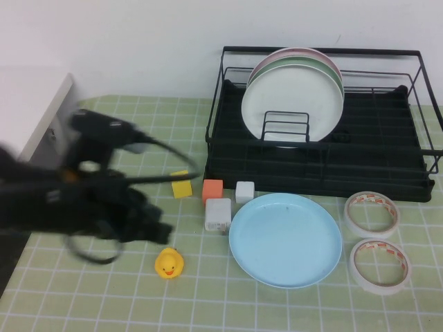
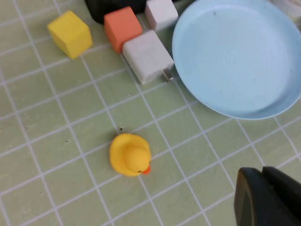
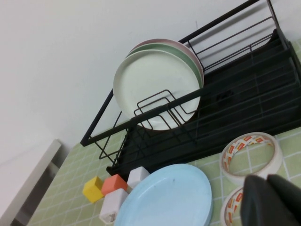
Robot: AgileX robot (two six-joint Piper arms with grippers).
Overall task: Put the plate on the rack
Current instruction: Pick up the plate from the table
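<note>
The light-blue plate [image 1: 285, 239] lies flat on the green-checked desk [image 1: 277, 311], just in front of the black rack [image 1: 387, 155] and not in it. In the rack's left half a white plate [image 1: 291, 104] stands upright, with a green plate [image 1: 331, 68] and a pink plate [image 1: 313, 52] behind it. Beside the blue plate's left rim sits a white charger block [image 1: 217, 214]; beyond it are an orange cube [image 1: 212, 189], a white cube [image 1: 244, 191] and a yellow cube [image 1: 182, 185]. A rubber duck [image 1: 169, 263] sits nearer, to the left. Two tape rolls [image 1: 372, 214] lie to the plate's right. The left gripper [image 1: 149, 228] hovers high left of the duck, blurred; its fingers are shut on nothing. The right gripper [image 3: 273, 200] hangs above the tape rolls, fingers likewise shut.
</note>
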